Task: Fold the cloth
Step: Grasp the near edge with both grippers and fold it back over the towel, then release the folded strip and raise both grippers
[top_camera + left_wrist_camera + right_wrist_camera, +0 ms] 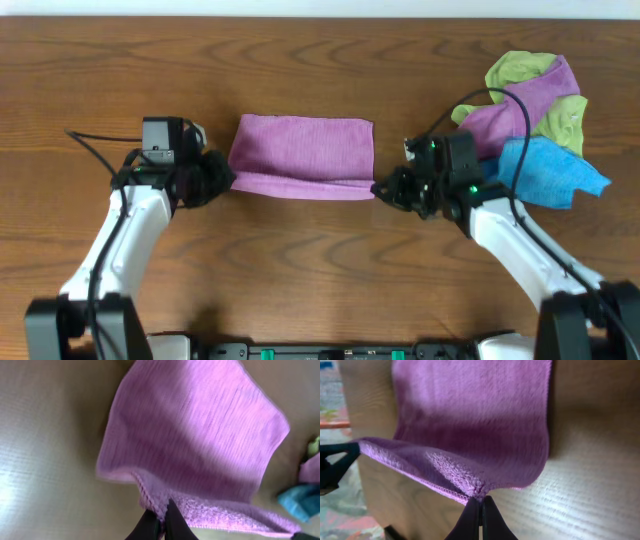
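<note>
A purple cloth point(300, 155) lies on the wooden table point(300, 270) between my arms, its near edge lifted. My left gripper point(222, 180) is shut on the cloth's near left corner; in the left wrist view the cloth point(195, 435) spreads ahead of the fingers point(161, 519). My right gripper point(384, 188) is shut on the near right corner; in the right wrist view the cloth point(475, 415) hangs from the fingertips point(480, 505) and its near edge stretches across to the left.
A pile of other cloths lies at the far right: green point(515, 68), purple point(525, 100) and blue point(545, 170). The blue one also shows at the right edge of the left wrist view point(300, 500).
</note>
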Motion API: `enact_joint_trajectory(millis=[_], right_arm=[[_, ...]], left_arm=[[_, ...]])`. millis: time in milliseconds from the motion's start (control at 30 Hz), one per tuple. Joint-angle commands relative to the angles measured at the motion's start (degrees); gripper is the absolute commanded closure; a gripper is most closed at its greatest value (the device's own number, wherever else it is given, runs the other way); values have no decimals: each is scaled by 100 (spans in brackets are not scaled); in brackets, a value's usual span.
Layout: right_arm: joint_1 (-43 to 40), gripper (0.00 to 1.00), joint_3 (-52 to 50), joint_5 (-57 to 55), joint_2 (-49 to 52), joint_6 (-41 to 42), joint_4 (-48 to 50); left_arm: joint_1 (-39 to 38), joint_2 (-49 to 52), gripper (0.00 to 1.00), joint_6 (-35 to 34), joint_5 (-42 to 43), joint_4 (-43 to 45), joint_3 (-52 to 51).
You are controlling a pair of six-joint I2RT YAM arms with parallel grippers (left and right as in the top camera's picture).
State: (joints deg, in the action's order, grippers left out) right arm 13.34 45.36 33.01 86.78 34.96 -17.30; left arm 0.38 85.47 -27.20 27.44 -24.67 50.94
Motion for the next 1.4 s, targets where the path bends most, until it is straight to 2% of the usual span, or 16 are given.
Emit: enact_joint_trajectory(millis=[0, 167, 300, 433, 567, 733, 900, 1067, 1233, 1267, 1300, 1333, 1367], right_arm=[[-136, 98, 442, -280, 664, -26, 20], [-306, 98, 1445, -282, 1617, -238, 55], [-549, 98, 2544, -247, 2479, -243, -48], [-647, 98, 3578, -133, 3067, -247, -109], [-656, 98, 4280, -33, 3491, -247, -363], [-542, 98, 4387, 133, 3574, -551, -994], [-544, 99, 4387, 175, 3571, -817, -1921], [-544, 99, 4387, 122, 3569, -1191, -2481], [-544, 99, 4387, 39, 3569, -1191, -2516], [-544, 85, 4387, 42, 3569, -1226, -2520], [-544, 57, 4387, 39, 3569, -1244, -2522], [-544, 46, 4387, 44, 3569, -1279, -2520], [-546, 40, 4389, 42, 3569, -1285, -2514]], left_arm=[[35, 529, 94, -179, 111, 496, 74], [35, 1340, 95, -282, 94, 1016, 616], [35, 2275, 95, -232, 221, 1034, 1856], [35, 2946, 95, -238, 243, 831, 3038], [35, 3346, 95, -96, 243, 293, 3759], [35, 3407, 95, 450, 195, -772, 3869], [98, 3292, 94, 638, -44, -1591, 3871], [120, 3274, 94, 756, -413, -1915, 3869], [120, 3274, 94, 750, -636, -1923, 3871], [120, 3274, 81, 750, -667, -1923, 3871], [122, 3274, 48, 752, -667, -1923, 3871], [122, 3274, 39, 776, -664, -1926, 3871], [122, 3270, 38, 839, -667, -1928, 3873]])
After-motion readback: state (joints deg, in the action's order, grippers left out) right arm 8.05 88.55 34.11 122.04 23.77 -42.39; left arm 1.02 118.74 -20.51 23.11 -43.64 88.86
